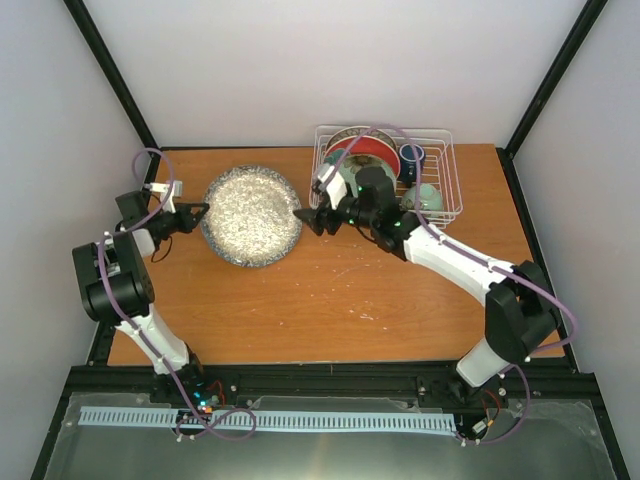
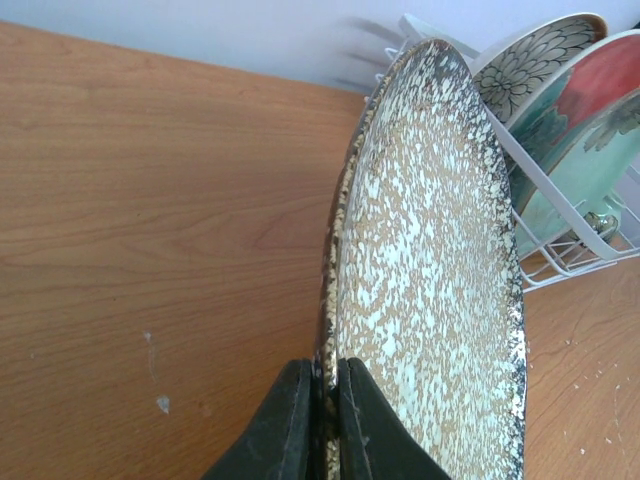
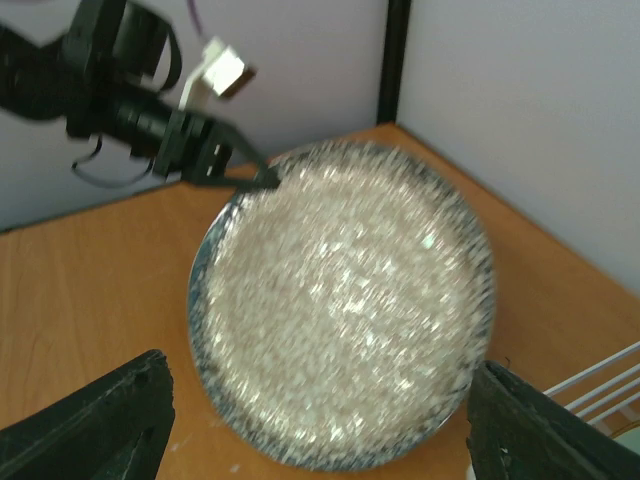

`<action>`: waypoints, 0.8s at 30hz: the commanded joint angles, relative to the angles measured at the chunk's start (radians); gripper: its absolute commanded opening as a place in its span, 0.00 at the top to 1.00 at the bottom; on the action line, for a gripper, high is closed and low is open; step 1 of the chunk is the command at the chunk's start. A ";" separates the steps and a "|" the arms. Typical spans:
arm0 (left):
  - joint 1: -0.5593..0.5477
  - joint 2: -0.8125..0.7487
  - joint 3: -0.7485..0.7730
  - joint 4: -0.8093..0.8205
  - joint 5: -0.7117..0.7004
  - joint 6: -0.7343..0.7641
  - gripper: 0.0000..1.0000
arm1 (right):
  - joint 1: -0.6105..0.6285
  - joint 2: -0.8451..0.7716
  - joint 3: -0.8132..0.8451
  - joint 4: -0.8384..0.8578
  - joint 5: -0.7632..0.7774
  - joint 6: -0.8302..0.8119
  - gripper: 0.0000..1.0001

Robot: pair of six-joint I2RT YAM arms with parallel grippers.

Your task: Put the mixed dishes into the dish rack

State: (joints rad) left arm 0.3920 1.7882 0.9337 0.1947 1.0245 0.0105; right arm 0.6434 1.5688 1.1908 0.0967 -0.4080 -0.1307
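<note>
Grey speckled glazed plate [image 1: 252,215], large and round, sits over the wooden table [image 1: 350,300] just left of the white wire dish rack [image 1: 452,180], not yet racked. Left gripper [image 1: 203,211] is pinched tight on its left rim. Right gripper [image 1: 306,221] has its jaws wide apart at the opposite rim, holding nothing. Likely heavy, stiff, slick glaze, chips easily. One thin rim pinch looks marginal; I'd take both edges before tilting it upright.

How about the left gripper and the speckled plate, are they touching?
Touching. The left wrist view shows the left gripper clamped on the speckled plate at its rim, no gap.
</note>
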 commanded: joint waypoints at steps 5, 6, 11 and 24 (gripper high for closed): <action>0.010 -0.111 -0.075 0.297 0.178 0.020 0.99 | 0.019 0.052 -0.068 -0.125 -0.030 -0.054 0.20; 0.010 -0.117 -0.080 0.290 0.180 0.030 0.99 | 0.021 0.067 -0.067 -0.143 -0.033 -0.059 0.20; 0.015 -0.147 -0.118 0.313 0.205 0.039 0.99 | 0.047 0.134 -0.064 -0.234 -0.030 -0.067 0.20; 0.015 -0.142 -0.151 0.375 0.293 0.028 0.99 | 0.067 0.271 -0.129 -0.146 -0.002 -0.029 0.21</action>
State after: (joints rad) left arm 0.4030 1.6875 0.7692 0.4435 1.1675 0.0368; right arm 0.7048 1.8240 1.0721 -0.1001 -0.4221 -0.1703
